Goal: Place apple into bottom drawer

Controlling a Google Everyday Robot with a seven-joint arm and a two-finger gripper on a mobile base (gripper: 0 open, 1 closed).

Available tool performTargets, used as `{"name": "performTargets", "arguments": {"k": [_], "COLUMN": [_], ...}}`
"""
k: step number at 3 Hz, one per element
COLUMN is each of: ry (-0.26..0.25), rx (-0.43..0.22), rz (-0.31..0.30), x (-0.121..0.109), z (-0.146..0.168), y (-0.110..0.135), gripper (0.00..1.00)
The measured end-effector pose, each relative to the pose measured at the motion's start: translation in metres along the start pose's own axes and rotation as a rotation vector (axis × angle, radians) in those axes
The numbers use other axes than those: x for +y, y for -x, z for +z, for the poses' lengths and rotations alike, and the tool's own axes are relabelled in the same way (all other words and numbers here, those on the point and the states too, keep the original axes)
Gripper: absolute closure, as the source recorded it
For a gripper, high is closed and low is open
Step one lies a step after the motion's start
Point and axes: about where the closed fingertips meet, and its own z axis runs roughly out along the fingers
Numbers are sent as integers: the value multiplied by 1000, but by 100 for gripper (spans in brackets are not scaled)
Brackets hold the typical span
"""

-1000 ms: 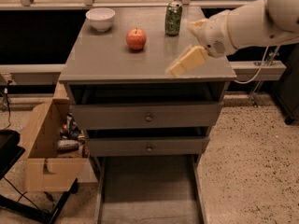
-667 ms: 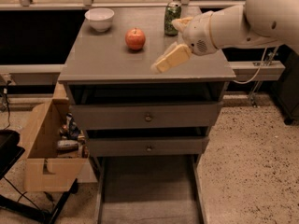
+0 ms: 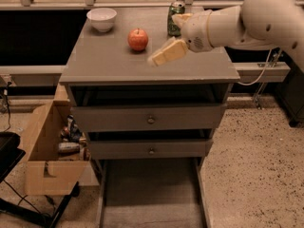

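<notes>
Your gripper [image 3: 164,39] hangs over the cabinet top [image 3: 104,63], just right of the apple [image 3: 137,39] and apart from it. Its two cream fingers [image 3: 167,53] are spread. The apple sits on the top, right of the white bowl [image 3: 101,19]. The wrist hides part of the green can [image 3: 173,25]. The bottom drawer [image 3: 151,194] stands pulled out below, its near end cut off.

Single camera view, set in front of the cabinet [image 3: 149,120] and above it, facing forward and down at middling range; the surface [image 3: 104,61] fills the upper half, the bottom drawer [image 3: 149,194] is cut by the lower edge, the gripper [image 3: 159,57] hangs over the surface near centre
</notes>
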Motion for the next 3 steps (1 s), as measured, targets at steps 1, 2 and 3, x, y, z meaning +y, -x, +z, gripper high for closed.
{"name": "performTargets", "arguments": {"k": [1,2,3], "ry": [-79,-153,-182], "rx": [-117,-204,-192], "rz": [28,57,82], "x": [-45,-87,-105], "z": [38,70,89], "y": [12,23,26], "gripper": [0,0,0]}}
